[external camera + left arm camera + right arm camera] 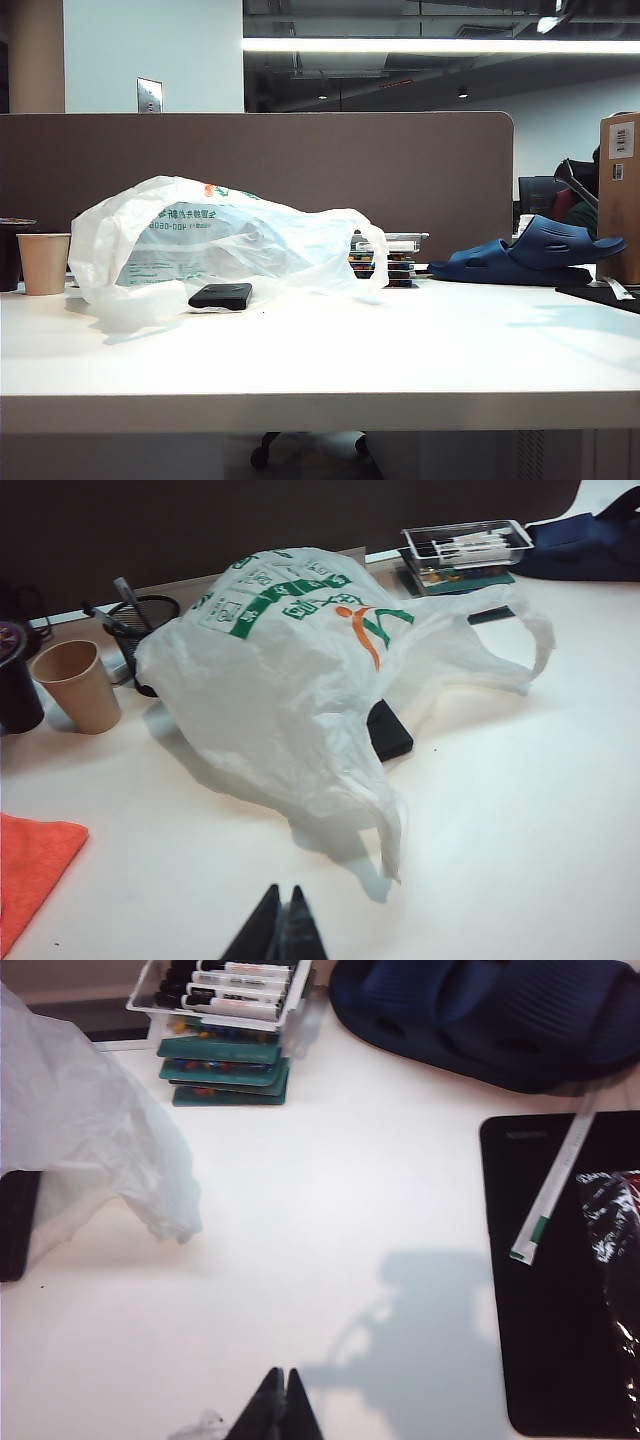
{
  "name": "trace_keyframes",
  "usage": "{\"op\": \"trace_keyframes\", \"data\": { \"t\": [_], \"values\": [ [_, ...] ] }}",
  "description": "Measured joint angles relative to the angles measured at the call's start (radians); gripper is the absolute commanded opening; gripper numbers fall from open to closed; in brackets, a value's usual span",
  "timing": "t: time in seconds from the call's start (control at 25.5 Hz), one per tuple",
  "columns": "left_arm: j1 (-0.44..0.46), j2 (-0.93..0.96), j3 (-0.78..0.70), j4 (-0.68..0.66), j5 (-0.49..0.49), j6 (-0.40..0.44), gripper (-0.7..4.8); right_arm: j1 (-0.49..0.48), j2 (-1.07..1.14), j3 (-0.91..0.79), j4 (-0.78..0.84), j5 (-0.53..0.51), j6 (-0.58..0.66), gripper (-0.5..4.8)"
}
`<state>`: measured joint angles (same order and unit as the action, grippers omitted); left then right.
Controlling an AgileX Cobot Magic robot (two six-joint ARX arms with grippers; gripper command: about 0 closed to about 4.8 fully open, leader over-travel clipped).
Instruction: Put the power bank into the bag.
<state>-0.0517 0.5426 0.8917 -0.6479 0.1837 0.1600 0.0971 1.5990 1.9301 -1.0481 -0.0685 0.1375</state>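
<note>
"Two grippers, both empty, is what I have on my screens. My left gripper (281,932) has its fingertips pressed together, hovering over bare table (400,350) short of the bag (290,670). My right gripper (277,1410) is pinched closed the same way, over open table between the bag's edge and a black mat (560,1290)."

"Where's the power bank?"

"Lying flat in the bag's mouth, partly covered. In the exterior view the power bank (220,295) sits just inside the bag's lower edge, and from my left wrist camera part of it is tucked under the loose plastic. It looks inside the bag's mouth, not beside or beneath the bag."

"So nothing's done yet?"

"That's not my reading. No grasp, bag slumped on its side with its handles trailing toward the stack of trays (388,260). I'd judge everything is left: pick up the slab, hold the mouth open, drop it in. The paper cup (44,263) and blue sandal (530,255) stand well clear."
</note>
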Motion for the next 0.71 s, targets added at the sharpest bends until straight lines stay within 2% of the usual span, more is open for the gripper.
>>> {"op": "trace_keyframes", "data": {
  "t": [0.2, 0.35, 0.59, 0.71],
  "values": [
    [0.000, 0.000, 0.000, 0.000, 0.037, -0.017, -0.06, -0.035, -0.121, -0.222, 0.027, -0.004, 0.000, -0.07],
    [0.000, 0.000, 0.000, 0.000, 0.037, -0.022, -0.06, -0.034, -0.261, -0.433, 0.149, -0.005, 0.007, -0.07],
    [-0.012, -0.022, -0.008, 0.001, 0.037, -0.073, -0.06, -0.035, -0.515, -0.780, 0.279, -0.005, 0.011, -0.07],
    [-0.037, -0.121, -0.095, 0.006, 0.040, -0.087, -0.06, -0.035, -0.671, -0.976, 0.401, -0.004, 0.011, -0.07]
  ]
}}
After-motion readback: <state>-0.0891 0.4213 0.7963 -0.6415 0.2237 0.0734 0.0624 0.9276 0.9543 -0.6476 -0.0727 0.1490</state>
